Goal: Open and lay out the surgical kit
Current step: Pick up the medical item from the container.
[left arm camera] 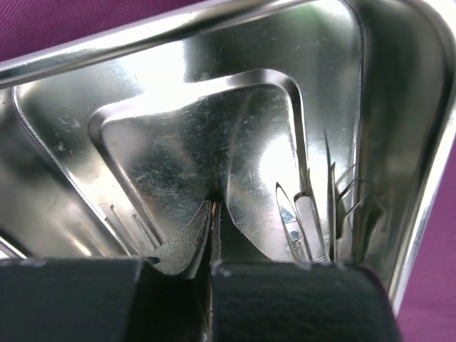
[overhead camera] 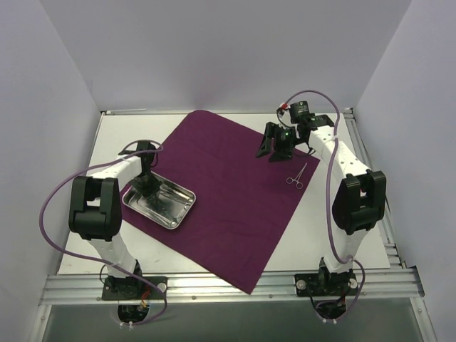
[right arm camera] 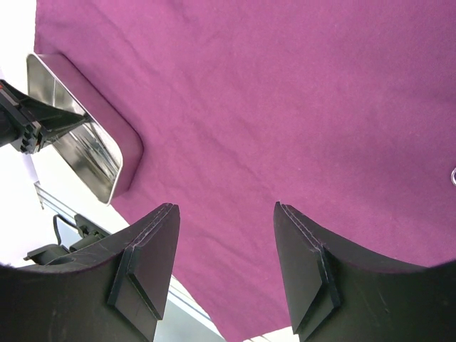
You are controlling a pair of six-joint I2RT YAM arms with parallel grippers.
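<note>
Surface (overhead camera: 356,242) comes first: white, it carries everything, and both sets of jaws work above it. Across it the cloth (overhead camera: 235,192) lies spread flat and open, we judge so that the tools get a clean field. It sits directly under the right jaws and runs on beneath the tray below the left jaws.

The tray (overhead camera: 178,206) rests on the cloth's corner, and the left jaws reach down inside it, tips at its raised floor. They are pressed together with barely a sliver between them; whether something thin is caught there we cannot tell. Thin instruments (left arm camera: 303,221) lean against the tray wall just to the right of those tips, so we judge these are what the left jaws are after.

The right jaws hang apart over bare cloth, holding nothing. We take that as fitting, since one ring-handled instrument (overhead camera: 296,176) lies laid out just beside them, on their near side.
</note>
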